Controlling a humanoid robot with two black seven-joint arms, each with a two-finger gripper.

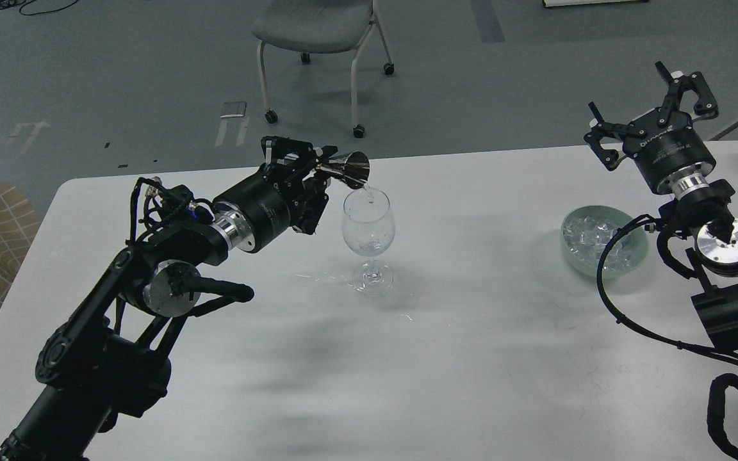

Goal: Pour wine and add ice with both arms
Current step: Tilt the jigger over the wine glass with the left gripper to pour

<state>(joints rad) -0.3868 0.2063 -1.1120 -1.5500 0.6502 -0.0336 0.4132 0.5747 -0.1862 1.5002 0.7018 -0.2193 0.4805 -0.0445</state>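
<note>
White and matte, the table (471, 358) carries a clear stemmed glass (368, 240) near its centre, and a pale green bowl (635, 256) of glassy ice (590, 234) cubes is set well apart at about three o'clock from it, with nothing lying between the two. A shiny metal cone-shaped cup (350, 168) is held tipped at the glass rim by the left gripper (308, 163), and wine (369, 244) is seen as a thin clear stream running into the bowl of the glass. The right gripper (654, 112) is raised at about one o'clock from the green bowl, its black fingers spread wide and holding nothing, while a grey chair (318, 32) is seen on the floor at twelve o'clock beyond the table.
</note>
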